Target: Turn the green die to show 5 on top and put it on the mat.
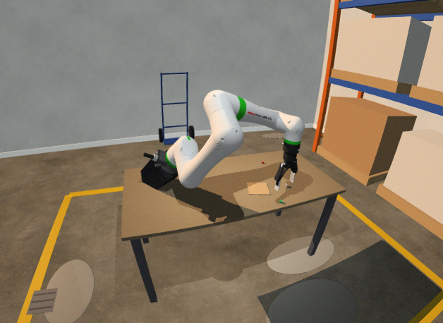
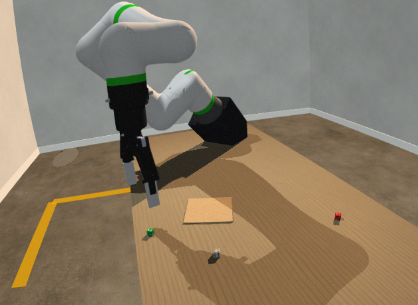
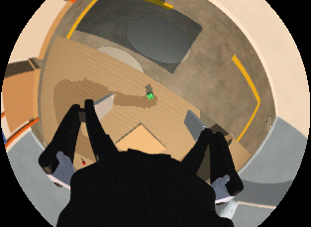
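The green die [image 1: 281, 201] [image 2: 150, 232] [image 3: 151, 96] lies on the table near its long edge, off the mat. Its top number is too small to read. The square tan mat [image 1: 258, 188] [image 2: 209, 210] [image 3: 141, 138] has no die on it. My gripper [image 1: 284, 182] [image 2: 142, 193] [image 3: 150, 108] is open and empty, with its fingers pointing down, high above the table. In the wrist view the green die shows ahead of the gap between the fingers. The white die [image 1: 287, 185] [image 2: 216, 252] and the red die [image 1: 262, 162] [image 2: 337, 216] [image 3: 83, 163] rest on the table.
The wooden table [image 1: 150, 211] [image 2: 162, 278] [image 3: 64, 62] carries the arm's black base [image 1: 157, 174] [image 2: 224, 122] at its far end. The white die is beside the mat, and the red die is farther away. Shelves with boxes stand beyond the table.
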`<state>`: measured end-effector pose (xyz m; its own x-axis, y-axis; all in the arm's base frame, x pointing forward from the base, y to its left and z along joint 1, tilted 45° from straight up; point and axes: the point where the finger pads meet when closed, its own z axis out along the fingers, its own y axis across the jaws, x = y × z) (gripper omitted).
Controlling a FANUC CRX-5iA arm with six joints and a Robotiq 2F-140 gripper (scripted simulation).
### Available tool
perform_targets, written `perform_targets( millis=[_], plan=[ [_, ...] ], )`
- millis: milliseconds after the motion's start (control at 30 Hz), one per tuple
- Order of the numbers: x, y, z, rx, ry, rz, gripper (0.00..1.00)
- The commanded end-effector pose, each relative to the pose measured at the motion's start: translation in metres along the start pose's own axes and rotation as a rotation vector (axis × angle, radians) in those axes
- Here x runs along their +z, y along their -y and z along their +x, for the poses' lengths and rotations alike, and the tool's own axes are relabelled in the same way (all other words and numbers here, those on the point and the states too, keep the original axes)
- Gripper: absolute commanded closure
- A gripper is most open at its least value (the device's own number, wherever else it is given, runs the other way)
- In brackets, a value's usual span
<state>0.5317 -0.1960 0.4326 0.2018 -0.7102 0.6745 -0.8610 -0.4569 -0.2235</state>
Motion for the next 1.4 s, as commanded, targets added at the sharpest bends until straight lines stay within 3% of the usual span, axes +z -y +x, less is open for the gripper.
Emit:
perform_targets(
  millis=[0, 33, 1367],
  plan=[
    [0.001, 0.000, 0.000, -0.100, 0.011, 0.002, 0.00],
    [0.002, 0.000, 0.000, -0.197, 0.011, 0.002, 0.00],
    [0.016, -0.001, 0.002, -1.324, 0.009, 0.008, 0.00]
  ],
)
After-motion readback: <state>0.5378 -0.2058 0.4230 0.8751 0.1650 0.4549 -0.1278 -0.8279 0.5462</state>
